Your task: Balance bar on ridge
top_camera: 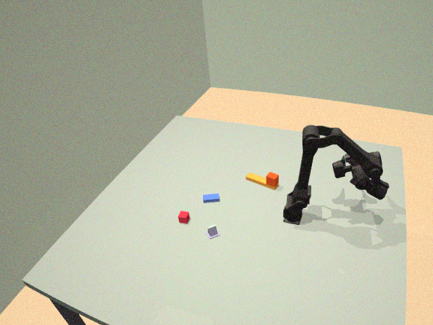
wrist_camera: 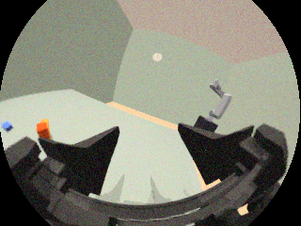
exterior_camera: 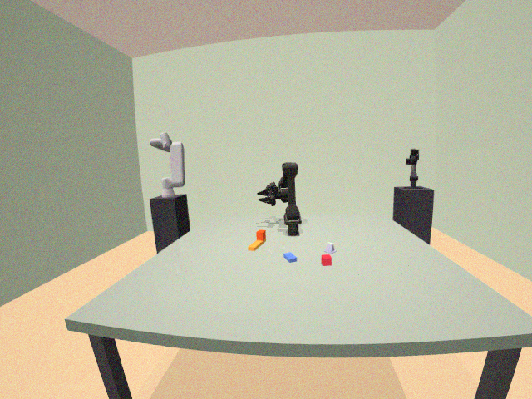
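Observation:
A yellow-orange bar (top_camera: 256,179) (exterior_camera: 255,245) lies flat on the table, with an orange-red block (top_camera: 272,179) (exterior_camera: 260,235) (wrist_camera: 42,130) on the end nearer the arm. The small pale lilac ridge (top_camera: 212,231) (exterior_camera: 330,247) stands on its thin base, apart from the bar, with nothing on it. My gripper (exterior_camera: 258,196) (wrist_camera: 149,126) is open and empty, raised above the table beside the arm's base and away from both bar and ridge. Its fingertips cannot be made out in the top view.
A blue block (top_camera: 211,198) (exterior_camera: 289,257) (wrist_camera: 7,126) lies between the bar and the ridge. A red cube (top_camera: 183,217) (exterior_camera: 326,260) sits near the ridge. A white arm (exterior_camera: 176,165) and another black arm (exterior_camera: 413,165) stand on pedestals beyond the table.

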Robot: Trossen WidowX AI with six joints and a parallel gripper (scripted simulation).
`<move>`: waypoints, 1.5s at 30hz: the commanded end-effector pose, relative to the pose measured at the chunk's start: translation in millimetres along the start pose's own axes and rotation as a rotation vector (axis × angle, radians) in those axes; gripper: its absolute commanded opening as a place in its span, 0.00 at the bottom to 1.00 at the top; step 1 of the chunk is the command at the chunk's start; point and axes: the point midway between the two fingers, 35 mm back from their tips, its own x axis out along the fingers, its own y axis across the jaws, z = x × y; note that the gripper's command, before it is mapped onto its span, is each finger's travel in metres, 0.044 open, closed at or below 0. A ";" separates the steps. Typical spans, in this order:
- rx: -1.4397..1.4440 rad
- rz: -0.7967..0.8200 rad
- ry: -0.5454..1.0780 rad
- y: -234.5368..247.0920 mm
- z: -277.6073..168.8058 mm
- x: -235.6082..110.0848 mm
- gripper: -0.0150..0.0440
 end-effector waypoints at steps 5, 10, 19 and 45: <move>0.040 0.043 0.023 4.7 -3.0 3.8 0.79; 0.082 0.136 0.044 16.3 -2.4 17.2 0.79; 0.096 0.309 0.099 40.9 -1.0 40.2 0.79; 0.188 0.756 0.303 118.3 12.7 89.0 0.79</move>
